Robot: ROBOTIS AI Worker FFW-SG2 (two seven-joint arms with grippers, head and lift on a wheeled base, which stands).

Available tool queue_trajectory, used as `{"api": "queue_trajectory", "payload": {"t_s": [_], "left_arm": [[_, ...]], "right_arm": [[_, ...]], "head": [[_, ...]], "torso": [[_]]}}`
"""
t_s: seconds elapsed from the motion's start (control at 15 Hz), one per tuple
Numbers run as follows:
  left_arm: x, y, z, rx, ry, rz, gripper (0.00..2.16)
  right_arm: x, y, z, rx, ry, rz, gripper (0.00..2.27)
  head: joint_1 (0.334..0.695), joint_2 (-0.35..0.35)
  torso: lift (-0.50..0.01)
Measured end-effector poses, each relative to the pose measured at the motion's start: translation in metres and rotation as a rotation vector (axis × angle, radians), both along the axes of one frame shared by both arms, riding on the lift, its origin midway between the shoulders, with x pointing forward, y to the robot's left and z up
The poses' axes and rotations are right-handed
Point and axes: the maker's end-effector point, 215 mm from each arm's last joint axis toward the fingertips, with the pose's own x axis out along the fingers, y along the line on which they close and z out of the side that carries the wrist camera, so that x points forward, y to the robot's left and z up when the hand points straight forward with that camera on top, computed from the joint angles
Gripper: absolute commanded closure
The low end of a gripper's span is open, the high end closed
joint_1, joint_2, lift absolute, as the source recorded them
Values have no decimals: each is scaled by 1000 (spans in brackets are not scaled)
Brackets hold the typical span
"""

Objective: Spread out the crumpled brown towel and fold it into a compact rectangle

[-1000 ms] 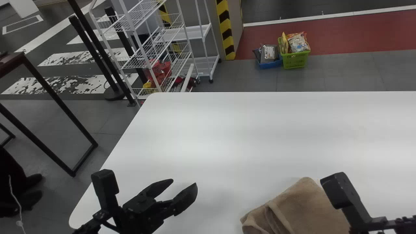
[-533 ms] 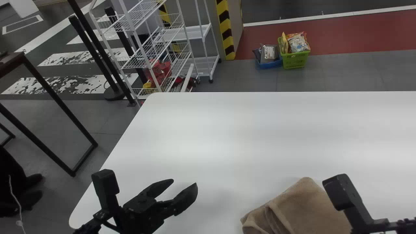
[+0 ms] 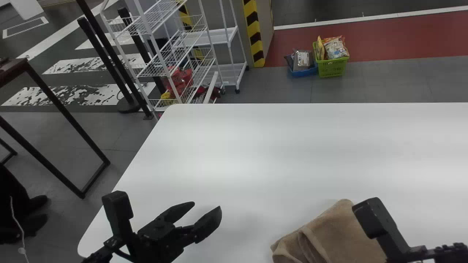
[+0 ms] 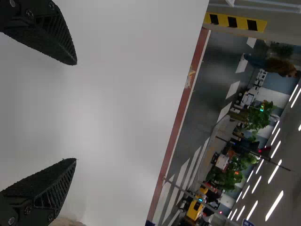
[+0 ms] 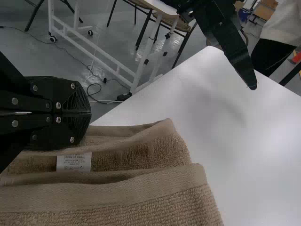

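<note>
On the white smooth-topped table [image 3: 274, 146] lies the brown terry towel [image 3: 340, 233], seemingly partly folded; its uneven layers need straightening and compact folding; left black gripper [image 3: 207, 205] is wide, empty; right black gripper [image 5: 89, 113] is narrow, by the towel's edge.

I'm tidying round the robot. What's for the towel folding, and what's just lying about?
For the job:
- brown towel
- white table under it
- left tool
- right tool

Lying about:
- green basket of packets
- blue basket beside it
</note>
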Motion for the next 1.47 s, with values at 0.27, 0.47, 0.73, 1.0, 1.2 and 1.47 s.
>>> {"api": "queue_trajectory", "payload": {"t_s": [0.27,0.47,0.73,1.0,1.2,1.47], "left_arm": [[0,-1,0,-2,1,-1,80],[0,-1,0,-2,1,-1,80],[1,-2,0,-1,-1,-3,80],[2,-4,3,1,-6,-6,80],[2,-5,4,3,-8,-10,80],[3,-9,5,4,-10,-17,80]], "right_arm": [[2,-8,-6,-24,3,-16,1717],[8,-20,-15,-67,-4,-34,1717],[26,-58,-24,-149,-39,-93,1717],[45,-97,-17,-192,-92,-161,1717],[55,-119,1,-176,-132,-221,1717],[63,-144,22,-154,-177,-282,1717]], "head": [[695,350],[695,350],[695,350],[695,350],[695,350],[695,323]], "torso": [[-127],[-127],[-127],[-127],[-127],[-127]]}}
